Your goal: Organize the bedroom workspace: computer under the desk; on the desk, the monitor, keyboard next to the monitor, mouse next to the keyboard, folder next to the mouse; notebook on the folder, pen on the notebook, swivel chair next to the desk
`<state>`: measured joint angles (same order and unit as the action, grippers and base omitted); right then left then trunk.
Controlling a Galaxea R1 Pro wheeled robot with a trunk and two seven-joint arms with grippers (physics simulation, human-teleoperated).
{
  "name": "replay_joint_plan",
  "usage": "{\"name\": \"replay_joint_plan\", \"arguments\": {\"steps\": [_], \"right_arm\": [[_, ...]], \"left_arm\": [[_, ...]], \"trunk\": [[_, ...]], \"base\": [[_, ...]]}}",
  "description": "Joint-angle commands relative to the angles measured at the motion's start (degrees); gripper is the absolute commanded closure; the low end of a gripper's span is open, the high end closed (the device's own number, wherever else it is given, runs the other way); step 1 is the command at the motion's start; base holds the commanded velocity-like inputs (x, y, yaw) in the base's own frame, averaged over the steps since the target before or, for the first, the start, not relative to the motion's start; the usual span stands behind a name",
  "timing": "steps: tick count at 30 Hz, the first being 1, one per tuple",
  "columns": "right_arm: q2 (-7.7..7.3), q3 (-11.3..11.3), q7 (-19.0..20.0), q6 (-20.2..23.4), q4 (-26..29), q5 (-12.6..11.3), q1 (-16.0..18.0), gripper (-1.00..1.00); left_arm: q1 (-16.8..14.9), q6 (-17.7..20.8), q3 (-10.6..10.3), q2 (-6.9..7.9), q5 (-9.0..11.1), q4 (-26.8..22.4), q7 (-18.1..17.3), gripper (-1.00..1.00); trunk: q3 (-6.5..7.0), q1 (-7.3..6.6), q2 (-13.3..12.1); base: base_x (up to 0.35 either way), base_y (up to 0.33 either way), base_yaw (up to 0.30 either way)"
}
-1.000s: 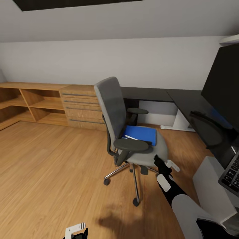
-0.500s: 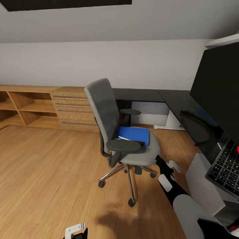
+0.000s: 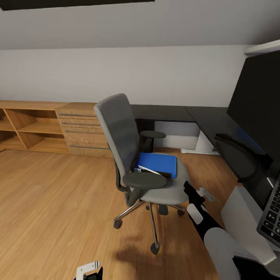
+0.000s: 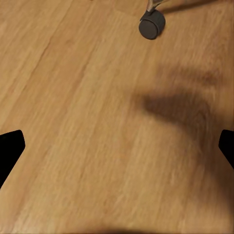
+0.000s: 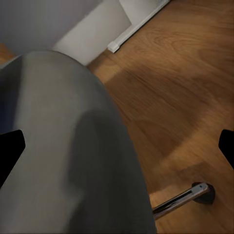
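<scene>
**Folder waits on chair as right arm reaches in**

The blue folder (image 3: 158, 163) lies on the chair (image 3: 134, 149) seat, a pale pen (image 3: 149, 170) across it. The right gripper (image 3: 193, 193) hangs just beside the seat edge, jaws wide apart, holding nothing. Beyond the chair stands the desk (image 3: 210, 118). The left gripper (image 3: 87, 270), spread wide and empty, hangs over the floor (image 3: 54, 202).

The swivel chair (image 3: 142, 159) stands on the wood floor (image 3: 58, 202), left of the desk (image 3: 202, 118) and in front of its far wing. The folder (image 3: 157, 163) lies on the chair's seat. The monitor (image 3: 258, 105) stands on the desk at right, the keyboard (image 3: 272, 217) nearer. A dresser (image 3: 79, 130) lines the wall behind the chair
</scene>
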<state>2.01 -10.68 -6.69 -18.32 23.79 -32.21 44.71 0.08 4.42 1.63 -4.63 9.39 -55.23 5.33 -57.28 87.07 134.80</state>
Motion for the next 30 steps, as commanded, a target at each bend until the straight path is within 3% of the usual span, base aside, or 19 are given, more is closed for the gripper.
{"name": "replay_joint_plan", "arguments": {"steps": [1,10,30], "right_arm": [[0.01,0.0,0.0,-0.2,0.0,-0.6,0.0,-1.00],[0.01,0.0,0.0,-0.2,0.1,-0.6,0.0,-1.00],[0.09,0.0,0.0,-0.1,0.0,-0.6,0.0,-1.00]], "left_arm": [[0.0,0.3,0.0,-0.03,0.5,-0.1,0.1,-1.00],[0.0,0.3,0.0,-0.03,0.5,-0.1,0.0,-1.00],[0.0,0.3,0.0,-0.03,0.5,-0.1,-0.1,-1.00]], "trunk": [[-0.05,-0.01,0.0],[-0.05,-0.01,0.0],[-0.05,-0.01,0.0]], "base": [[0.022,0.000,0.000],[0.012,0.000,0.000],[0.126,0.000,0.000]]}}
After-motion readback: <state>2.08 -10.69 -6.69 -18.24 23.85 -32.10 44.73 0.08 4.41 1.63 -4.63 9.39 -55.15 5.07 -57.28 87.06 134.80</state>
